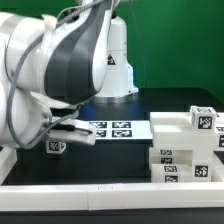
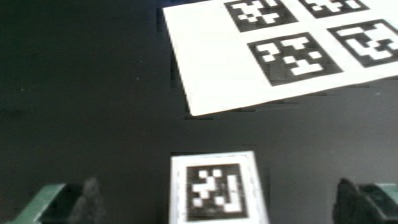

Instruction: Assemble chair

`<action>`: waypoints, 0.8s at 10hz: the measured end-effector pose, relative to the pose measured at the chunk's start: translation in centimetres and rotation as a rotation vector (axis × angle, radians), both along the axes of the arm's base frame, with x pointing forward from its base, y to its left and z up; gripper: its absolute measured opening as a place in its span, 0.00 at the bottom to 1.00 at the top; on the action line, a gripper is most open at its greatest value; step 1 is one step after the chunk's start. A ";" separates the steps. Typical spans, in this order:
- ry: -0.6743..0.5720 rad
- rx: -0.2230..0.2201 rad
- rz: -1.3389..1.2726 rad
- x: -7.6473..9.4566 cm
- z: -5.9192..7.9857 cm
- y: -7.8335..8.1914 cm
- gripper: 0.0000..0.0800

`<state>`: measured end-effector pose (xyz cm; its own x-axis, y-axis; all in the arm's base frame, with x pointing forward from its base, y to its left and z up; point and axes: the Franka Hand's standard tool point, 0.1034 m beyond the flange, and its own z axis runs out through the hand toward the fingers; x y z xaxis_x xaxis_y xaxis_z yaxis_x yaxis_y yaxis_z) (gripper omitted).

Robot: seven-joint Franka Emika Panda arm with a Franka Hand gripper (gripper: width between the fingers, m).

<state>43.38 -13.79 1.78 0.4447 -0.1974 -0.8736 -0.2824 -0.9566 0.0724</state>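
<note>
Your gripper [image 2: 217,205] stood spread wide over the dark worktop [image 2: 89,110], holding nothing, its two fingertips [image 2: 54,203] showing at either side of the wrist view. Directly between them, below the gripper and not yet touched, lay a small white chair part [image 2: 217,187] with a single tag facing up; in the exterior view the same small tagged piece [image 1: 56,146] sat just under the arm. I judge it light, rigid and smooth-sided plastic, so it could slip or skate if pinched off-centre; you would do best to close on its two long flat sides, squarely, near the middle. Just beyond it, past the fingertips, lay the marker board [image 2: 222,75], flat on the worktop and apart from the part. Well away from the gripper, toward the exterior view's right, stood the stacked chair panels [image 1: 185,148], blocky and tagged, close against the white border rail [image 1: 110,187] at the near edge.
</note>
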 end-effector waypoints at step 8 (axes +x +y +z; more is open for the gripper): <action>-0.011 -0.021 0.001 -0.5 -1.0 0.1 0.35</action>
